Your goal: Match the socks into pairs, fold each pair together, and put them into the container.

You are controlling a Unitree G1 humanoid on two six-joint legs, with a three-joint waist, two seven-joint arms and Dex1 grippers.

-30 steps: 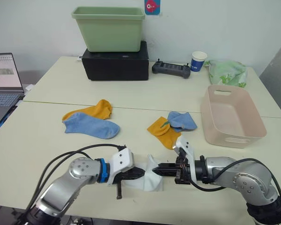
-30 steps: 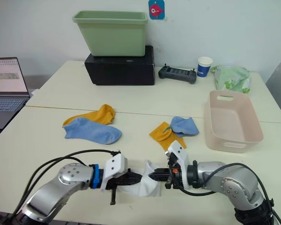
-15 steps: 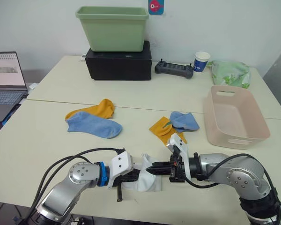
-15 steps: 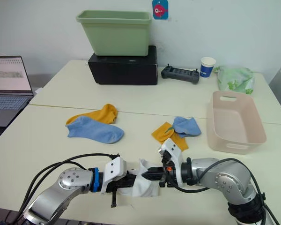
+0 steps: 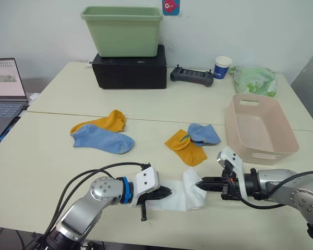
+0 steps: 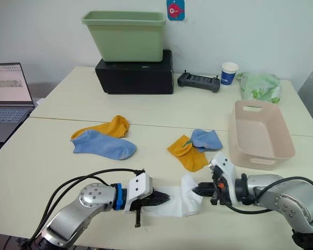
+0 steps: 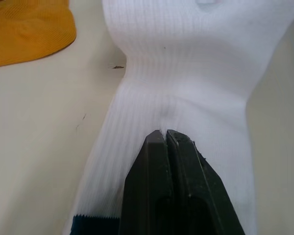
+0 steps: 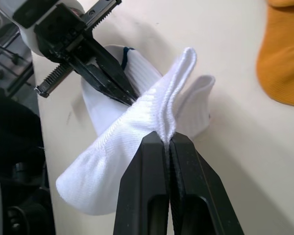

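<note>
Pinching the white socks [image 5: 183, 188] at the worktop's [image 5: 52, 151] near edge, left end effector [image 5: 168, 192] and right end effector [image 5: 200, 184] both clamped on them, I risk one layer slipping free if I tug apart.

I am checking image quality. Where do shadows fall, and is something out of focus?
Left eye view: soft, even light, a faint shadow under the white socks. Left wrist view: the left gripper fingertips look blurred. Right wrist view: the background beyond the table edge is dark.
</note>
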